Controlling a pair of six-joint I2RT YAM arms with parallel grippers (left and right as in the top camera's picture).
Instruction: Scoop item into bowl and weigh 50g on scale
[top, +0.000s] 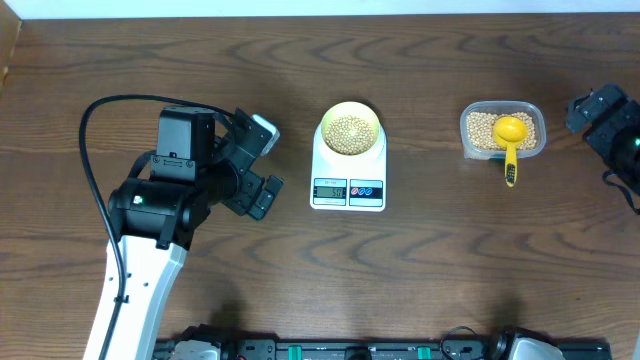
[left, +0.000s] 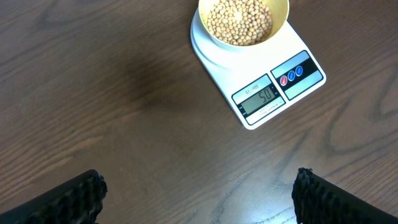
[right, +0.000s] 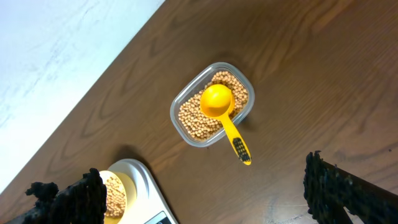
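Note:
The pale yellow bowl (top: 349, 128) sits on the white scale (top: 348, 180) and holds tan beans (top: 349, 131). In the left wrist view the bowl (left: 244, 22) and scale (left: 261, 81) show, and the display (left: 259, 96) is lit. A yellow scoop (top: 511, 135) rests in the clear tub (top: 502, 130) of beans; it also shows in the right wrist view (right: 219, 106). My left gripper (top: 262, 165) is open and empty, left of the scale. My right gripper (top: 600, 112) is open and empty at the far right, right of the tub.
The tub (right: 212, 104) stands about a hand's width right of the scale (right: 134, 186). The scoop's handle (top: 511, 166) sticks out over the tub's front rim toward the table's front. The white wall edge lies behind the table (top: 320, 8).

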